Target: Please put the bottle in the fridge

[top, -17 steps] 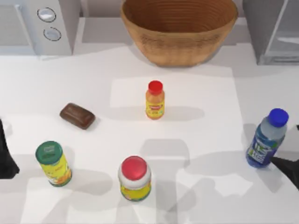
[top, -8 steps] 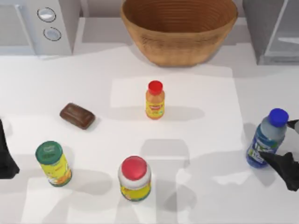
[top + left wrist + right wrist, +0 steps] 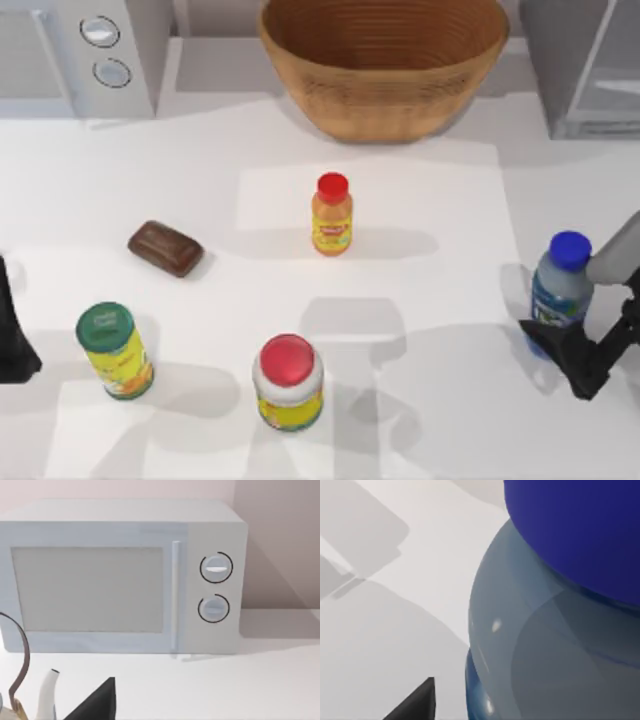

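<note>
Top view showed our right tool (image 3: 562,352) at the right edge of the table (image 3: 420,200), its dark fingers set about the lower body of the bottle (image 3: 558,290). We could not tell whether they pressed the plastic or merely flanked it. The bottle stood upright near that right edge, blue cap on top, with a blue-and-green label whose writing we could not read. The fridge (image 3: 585,65) sat at the far right corner, well apart from the bottle, its pale door panel facing the table.

Our right wrist view looked close onto the bottle (image 3: 555,645), the blue cap above the clear shoulder, with one dark fingertip (image 3: 415,702) beside it.

Our left arm (image 3: 12,330) was parked at the left edge of the table; we could not tell the state of its tool. Its wrist view faced the white microwave (image 3: 122,577) with two round knobs, which stood at the far left corner in the top view.

Elsewhere on the table stood a wicker basket (image 3: 385,65) at the back centre, a small orange bottle (image 3: 331,215) with a red cap and a yellow label near the middle, a brown block (image 3: 165,248) to the left, a yellow can (image 3: 115,352) with a green top, and a white-and-yellow jar (image 3: 288,383) with a red lid. None of their labels could be read.
</note>
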Tool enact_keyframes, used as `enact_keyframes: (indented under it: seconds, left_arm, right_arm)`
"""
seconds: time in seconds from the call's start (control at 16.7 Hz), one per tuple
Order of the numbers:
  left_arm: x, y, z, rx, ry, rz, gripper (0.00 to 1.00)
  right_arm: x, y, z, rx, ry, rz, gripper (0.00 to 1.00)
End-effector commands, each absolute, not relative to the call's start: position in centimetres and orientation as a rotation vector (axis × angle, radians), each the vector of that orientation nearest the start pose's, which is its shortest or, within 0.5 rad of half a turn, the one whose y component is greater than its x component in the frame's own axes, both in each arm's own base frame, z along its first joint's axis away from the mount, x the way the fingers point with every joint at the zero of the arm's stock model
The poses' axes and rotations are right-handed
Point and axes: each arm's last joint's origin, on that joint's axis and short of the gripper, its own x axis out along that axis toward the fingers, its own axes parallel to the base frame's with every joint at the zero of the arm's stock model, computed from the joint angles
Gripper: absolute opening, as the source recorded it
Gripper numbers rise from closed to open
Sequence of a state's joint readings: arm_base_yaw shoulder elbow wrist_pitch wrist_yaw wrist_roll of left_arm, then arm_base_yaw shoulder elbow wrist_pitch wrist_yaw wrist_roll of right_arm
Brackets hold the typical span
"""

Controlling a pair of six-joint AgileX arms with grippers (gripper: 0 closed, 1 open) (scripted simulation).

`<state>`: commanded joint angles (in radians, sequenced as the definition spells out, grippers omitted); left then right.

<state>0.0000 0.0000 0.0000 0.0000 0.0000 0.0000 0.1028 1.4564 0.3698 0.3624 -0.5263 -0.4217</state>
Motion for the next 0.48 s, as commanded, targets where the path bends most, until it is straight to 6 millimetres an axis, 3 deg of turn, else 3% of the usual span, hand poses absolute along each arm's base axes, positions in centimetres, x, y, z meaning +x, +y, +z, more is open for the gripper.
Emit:
enact_keyframes:
  seconds: [0.12, 0.48]
  left_arm:
    - [10.57, -0.12, 16.00, 0.000, 0.000, 0.000, 1.00]
    - [10.57, -0.12, 16.00, 0.000, 0.000, 0.000, 1.00]
  right_arm:
    - [23.03, 3.92, 10.98, -0.244, 0.579, 0.748, 1.00]
    - [23.03, 3.92, 10.98, -0.244, 0.579, 0.748, 0.55]
